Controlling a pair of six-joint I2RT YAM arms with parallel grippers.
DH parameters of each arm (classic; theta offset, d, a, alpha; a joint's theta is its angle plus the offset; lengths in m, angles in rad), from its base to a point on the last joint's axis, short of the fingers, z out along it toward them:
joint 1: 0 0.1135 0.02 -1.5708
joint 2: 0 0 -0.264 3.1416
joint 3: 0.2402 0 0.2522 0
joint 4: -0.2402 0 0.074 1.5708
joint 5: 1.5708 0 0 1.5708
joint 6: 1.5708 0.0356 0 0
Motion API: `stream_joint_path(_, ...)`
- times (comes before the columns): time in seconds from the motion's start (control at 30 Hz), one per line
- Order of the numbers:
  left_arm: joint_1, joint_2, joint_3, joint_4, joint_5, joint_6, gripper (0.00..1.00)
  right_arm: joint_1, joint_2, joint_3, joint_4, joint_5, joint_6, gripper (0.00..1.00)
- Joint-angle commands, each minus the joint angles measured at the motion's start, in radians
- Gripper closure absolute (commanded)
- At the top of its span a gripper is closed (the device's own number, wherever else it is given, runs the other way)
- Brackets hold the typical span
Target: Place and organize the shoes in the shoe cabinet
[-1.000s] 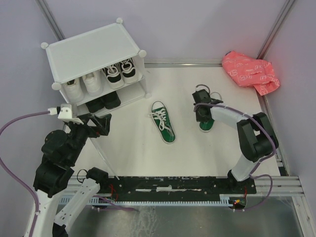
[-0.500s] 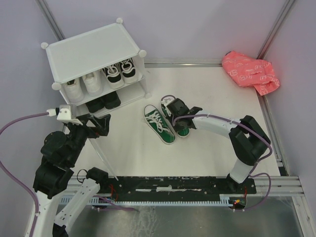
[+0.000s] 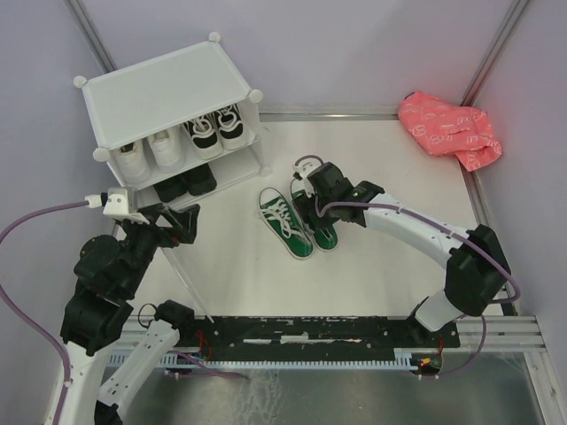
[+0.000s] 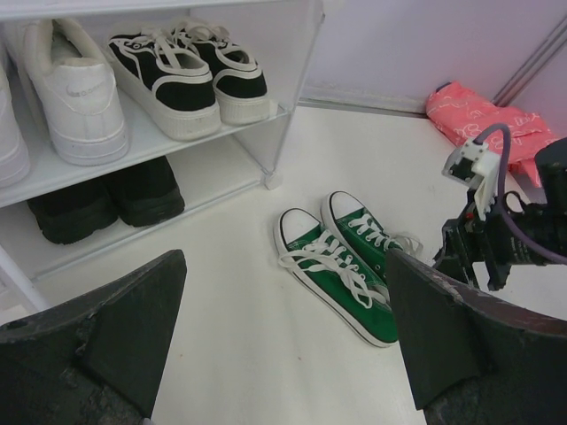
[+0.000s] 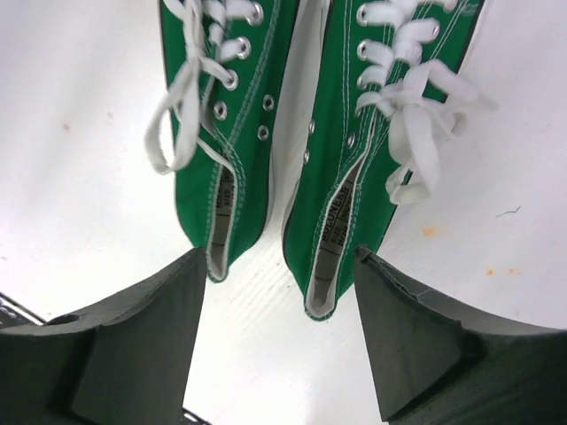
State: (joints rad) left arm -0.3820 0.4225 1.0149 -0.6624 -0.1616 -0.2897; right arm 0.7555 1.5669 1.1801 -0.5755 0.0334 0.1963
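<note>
The white shoe cabinet [image 3: 164,88] stands at the back left. Its upper shelf holds white sneakers [image 3: 151,152] and black sneakers with white soles [image 3: 217,131]; plain black shoes [image 3: 186,183] sit on the lower shelf. Two green sneakers lie side by side on the floor, the left one [image 3: 285,225] and the right one [image 3: 322,235]. My right gripper [image 3: 321,205] hovers open above them. In the right wrist view their heels [image 5: 323,257] lie just ahead of the right gripper [image 5: 277,258], and it holds nothing. My left gripper [image 4: 285,266] stands wide open near the cabinet's front corner [image 3: 173,226] and holds nothing.
A crumpled pink bag [image 3: 450,128] lies at the back right by the wall. Metal frame rails run along the walls and the near edge. The cabinet's front post [image 4: 282,133] stands just left of the green pair.
My right gripper carried the second green sneaker left, set it beside the first, then opened and let go. The left arm has not moved.
</note>
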Motion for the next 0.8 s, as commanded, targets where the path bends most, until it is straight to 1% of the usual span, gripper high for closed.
stream_joint_path(0.0, -0.001, 0.013, -0.033, -0.087, 0.018, -0.046, 0.01, 0.008, -0.009, 0.101, -0.107, -0.016, 0.065, 0.25)
stream_joint_path(0.1, -0.001, 0.013, -0.036, -0.088, 0.022, -0.043, 0.01, 0.013, 0.016, 0.071, -0.084, -0.037, 0.087, 0.24)
stream_joint_path(0.17, -0.001, 0.012, -0.033, -0.089, 0.021, -0.043, 0.01, 0.013, 0.029, 0.050, -0.054, -0.048, 0.094, 0.21)
stream_joint_path(0.23, -0.001, 0.011, -0.027, -0.095, 0.016, -0.040, 0.01, 0.013, 0.048, 0.042, -0.046, -0.046, 0.090, 0.16)
stream_joint_path(0.3, -0.001, 0.011, -0.026, -0.097, 0.011, -0.038, 0.01, 0.016, 0.071, 0.044, -0.046, -0.049, 0.088, 0.13)
stream_joint_path(0.4, -0.001, 0.013, -0.030, -0.098, 0.007, -0.039, 0.01, 0.031, 0.088, 0.039, -0.023, -0.052, 0.091, 0.12)
stream_joint_path(0.57, 0.000, 0.016, -0.031, -0.096, 0.004, -0.039, 0.01, 0.041, 0.110, 0.023, 0.013, 0.010, 0.108, 0.14)
stream_joint_path(0.77, -0.001, 0.020, -0.030, -0.095, 0.001, -0.035, 0.01, 0.042, 0.161, 0.020, 0.067, 0.070, 0.152, 0.20)
